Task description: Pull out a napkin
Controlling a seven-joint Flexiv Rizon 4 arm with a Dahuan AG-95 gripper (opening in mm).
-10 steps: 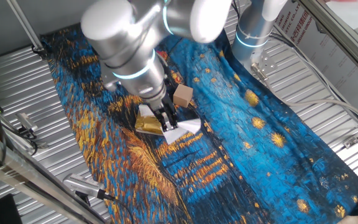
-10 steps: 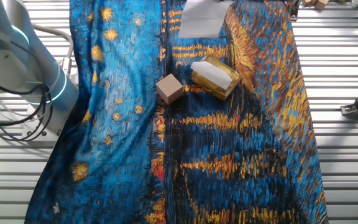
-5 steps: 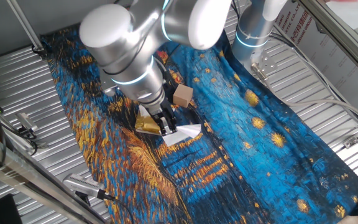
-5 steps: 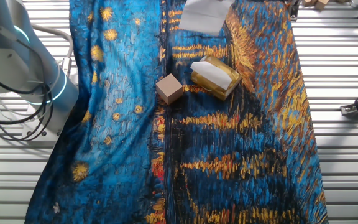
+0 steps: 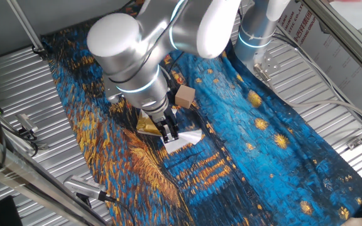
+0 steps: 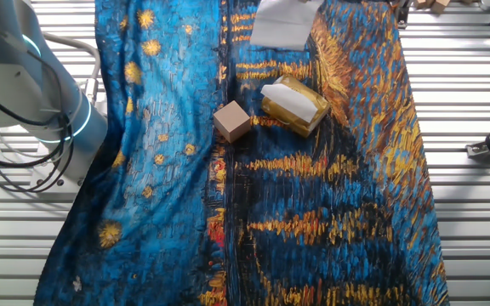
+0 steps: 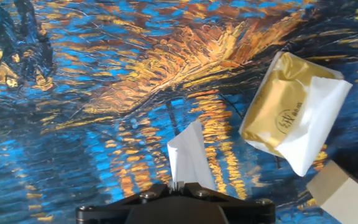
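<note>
My gripper (image 5: 170, 133) is shut on a thin white napkin (image 5: 186, 139), pinching one edge of it just beside the gold packet (image 5: 147, 126). In the hand view the napkin (image 7: 190, 157) sticks out from between my closed jaws (image 7: 178, 185), apart from the gold packet (image 7: 283, 115), which has white tissue at its opening. In the other fixed view the napkin (image 6: 281, 24) hangs at the top edge above the packet (image 6: 294, 104); the gripper itself is out of that frame.
A small tan cube (image 5: 185, 96) stands beside the packet and also shows in the other fixed view (image 6: 232, 121) and the hand view (image 7: 342, 196). A blue and orange painted cloth (image 5: 263, 132) covers the table. Ribbed metal (image 5: 17, 94) lies along both sides.
My gripper has shifted a little away from the packet toward the front, carrying the napkin with it. The packet and the cube have not moved.
</note>
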